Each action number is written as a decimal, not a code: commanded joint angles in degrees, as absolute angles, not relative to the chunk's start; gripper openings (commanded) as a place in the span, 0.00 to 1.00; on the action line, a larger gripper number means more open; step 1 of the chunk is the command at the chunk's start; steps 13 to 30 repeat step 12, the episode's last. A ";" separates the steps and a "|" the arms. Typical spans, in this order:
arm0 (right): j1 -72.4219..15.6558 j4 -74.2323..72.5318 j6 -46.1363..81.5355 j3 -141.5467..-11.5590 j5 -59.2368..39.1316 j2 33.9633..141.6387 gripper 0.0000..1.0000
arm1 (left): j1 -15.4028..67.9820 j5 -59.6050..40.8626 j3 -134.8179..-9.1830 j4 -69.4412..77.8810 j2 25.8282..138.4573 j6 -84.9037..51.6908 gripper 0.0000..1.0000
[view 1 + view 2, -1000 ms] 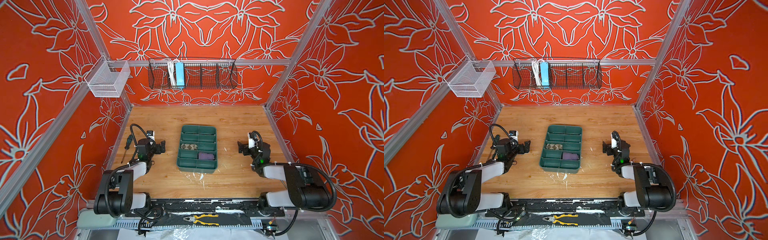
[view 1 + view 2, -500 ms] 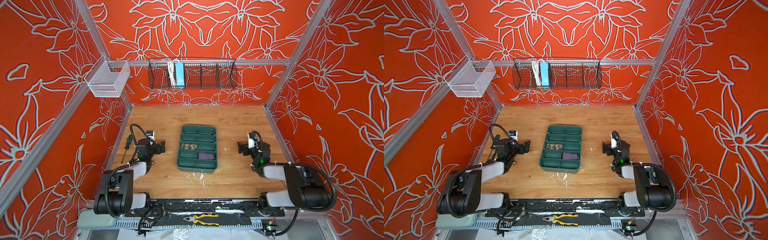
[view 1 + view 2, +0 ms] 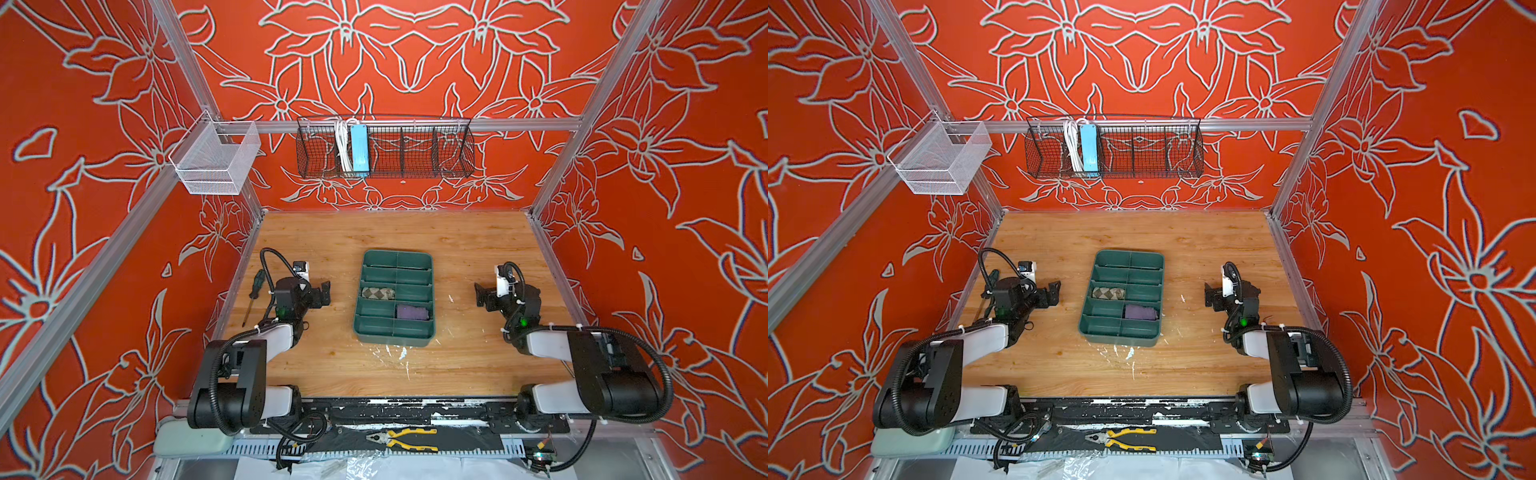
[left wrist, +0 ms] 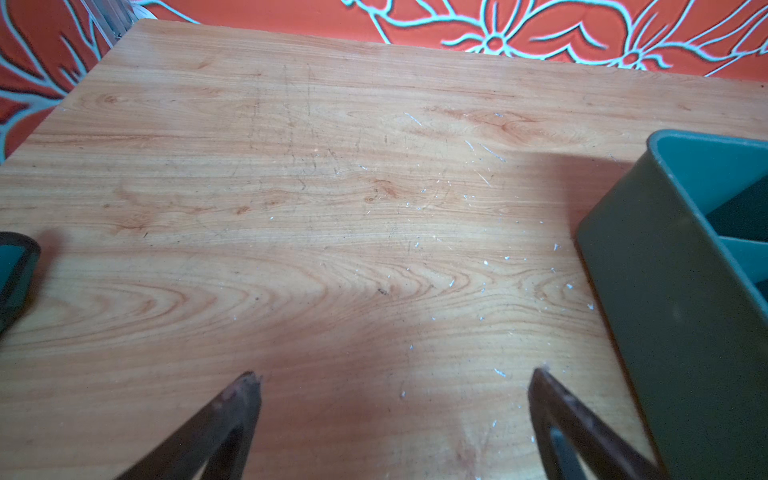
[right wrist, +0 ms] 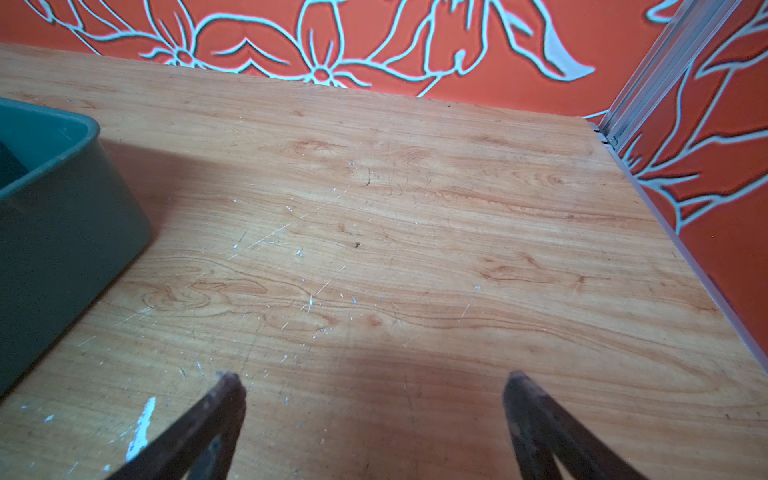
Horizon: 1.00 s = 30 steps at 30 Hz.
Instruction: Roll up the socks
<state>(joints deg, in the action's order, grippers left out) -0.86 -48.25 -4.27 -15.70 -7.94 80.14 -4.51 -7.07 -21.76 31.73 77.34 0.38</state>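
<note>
In both top views a green divided tray [image 3: 392,340] [image 3: 1119,338] stands mid-table. The socks lie rolled inside it: the beige argyle one [image 3: 377,293] [image 3: 1108,293] in a left compartment, the purple one [image 3: 411,311] [image 3: 1140,311] in a right compartment, one row nearer. My left gripper [image 3: 322,293] [image 3: 1052,293] rests left of the tray, open and empty. My right gripper [image 3: 480,295] [image 3: 1209,297] rests to the tray's right, also open and empty. In each wrist view the gripper [image 4: 395,378] [image 5: 370,380] shows spread fingers over bare wood, with the tray wall [image 4: 673,316] [image 5: 54,232] beside them.
A screwdriver [image 3: 253,297] lies by the left wall. On the back wall hangs a black wire basket [image 3: 384,147] holding a blue power strip, and a white mesh basket [image 3: 216,160] sits at the left corner. Pliers [image 3: 405,438] lie in front of the table's front edge.
</note>
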 commanded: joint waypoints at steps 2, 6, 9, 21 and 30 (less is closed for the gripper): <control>-0.61 -47.78 -4.19 -16.82 -8.35 80.16 0.98 | -4.43 -6.17 -22.59 31.11 77.97 0.03 0.97; -0.58 -47.72 -4.21 -16.86 -8.35 80.16 0.98 | -4.19 -5.89 -22.70 31.02 78.05 0.02 0.98; -0.57 -47.75 -4.18 -16.84 -8.40 80.18 0.98 | -4.23 -5.97 -22.54 31.08 77.98 0.15 0.97; -0.61 -47.70 -4.21 -16.84 -8.35 80.24 0.98 | -4.20 -5.79 -22.09 31.54 77.47 0.18 0.98; -0.61 -47.70 -4.21 -16.84 -8.35 80.24 0.98 | -4.20 -5.79 -22.09 31.54 77.47 0.18 0.98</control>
